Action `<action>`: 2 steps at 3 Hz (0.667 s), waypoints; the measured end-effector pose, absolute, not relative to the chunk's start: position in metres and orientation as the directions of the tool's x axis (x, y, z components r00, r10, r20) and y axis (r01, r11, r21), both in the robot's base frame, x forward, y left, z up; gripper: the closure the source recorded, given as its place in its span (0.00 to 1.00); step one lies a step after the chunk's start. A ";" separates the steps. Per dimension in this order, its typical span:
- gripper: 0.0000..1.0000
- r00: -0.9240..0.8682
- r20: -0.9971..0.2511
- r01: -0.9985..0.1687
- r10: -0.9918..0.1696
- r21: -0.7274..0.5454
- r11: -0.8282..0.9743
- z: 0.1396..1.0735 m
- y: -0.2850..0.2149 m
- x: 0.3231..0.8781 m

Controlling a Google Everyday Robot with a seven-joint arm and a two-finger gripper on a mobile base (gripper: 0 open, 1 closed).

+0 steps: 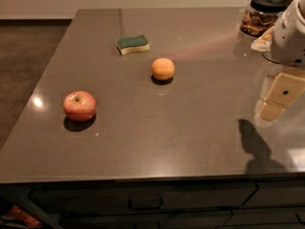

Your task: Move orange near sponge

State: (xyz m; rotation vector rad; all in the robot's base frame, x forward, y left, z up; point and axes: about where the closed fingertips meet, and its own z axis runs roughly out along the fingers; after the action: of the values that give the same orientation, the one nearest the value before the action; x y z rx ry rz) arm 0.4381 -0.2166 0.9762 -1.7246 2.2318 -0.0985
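Tool (279, 99) is hanging at the grey surface's (190, 142) right edge, fully open; round matte orange (163, 68) is sitting mid-surface, short of the green-topped yellow sponge (133, 44) near the far edge, likely needing a centred top-down grasp.

One grey countertop (190, 137) carries one orange (163, 68). One sponge (133, 44) lies behind the orange and to its left. One red-yellow apple (79, 105) sits in front of the orange, also to its left. One black-lidded glass jar (262, 14) stands behind the orange, well to its right. One gripper (278, 100) hangs over the countertop, well right of the orange.
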 end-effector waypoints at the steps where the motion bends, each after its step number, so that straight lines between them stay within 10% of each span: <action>1: 0.00 -0.221 -0.207 -0.931 -0.953 -0.246 0.270 0.976 -0.217 0.438; 2: 0.00 -0.215 -0.248 -0.938 -0.945 -0.216 0.270 0.974 -0.202 0.453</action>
State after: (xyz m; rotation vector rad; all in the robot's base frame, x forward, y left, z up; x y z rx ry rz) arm 0.4533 -0.2017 0.9738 -1.7189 2.2184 -0.0276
